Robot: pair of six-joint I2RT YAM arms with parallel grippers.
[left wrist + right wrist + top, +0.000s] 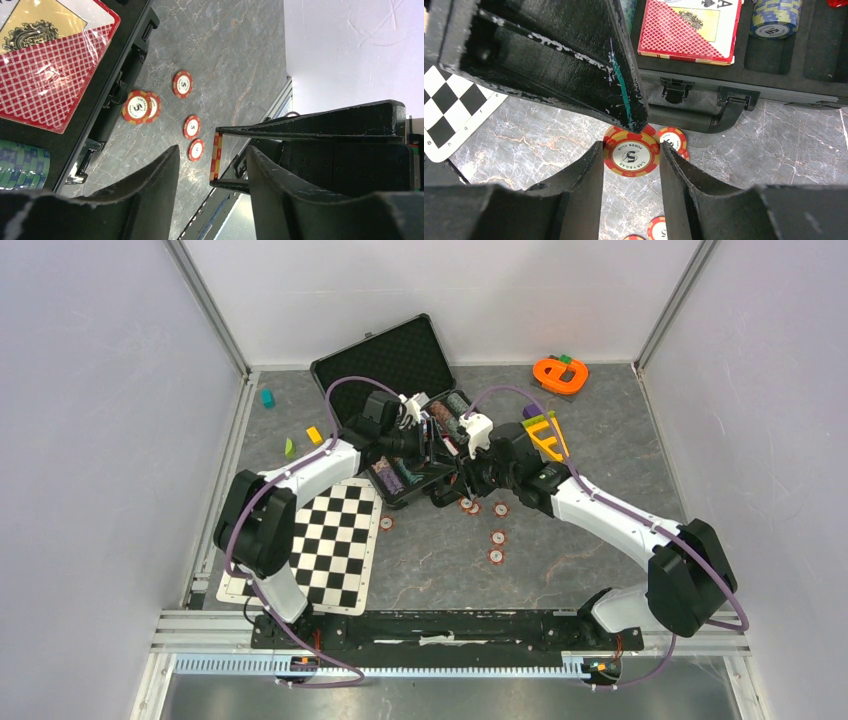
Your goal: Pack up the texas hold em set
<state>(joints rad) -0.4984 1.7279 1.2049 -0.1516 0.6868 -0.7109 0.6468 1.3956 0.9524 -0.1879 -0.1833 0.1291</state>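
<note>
Red-and-cream chip [631,159], face marked 5, is clamped by its rim btwn the fingers of my R pincer [630,149]. It's held above the grey table [774,160], just in front of the briefcase [385,358], near its handle [694,122]. My L pincer [212,150] is at the same chip, fingers parted, nothing gripped. One L fingertip [636,122] sits right at the chip's top edge; touching or not, can't tell. Case is open w/ a red card deck [684,30], blue chip stack [774,17] and green stack [20,165] inside. More loose chips [191,126] lie on the table below. Checkered mat [335,540] is off to the L.
</note>
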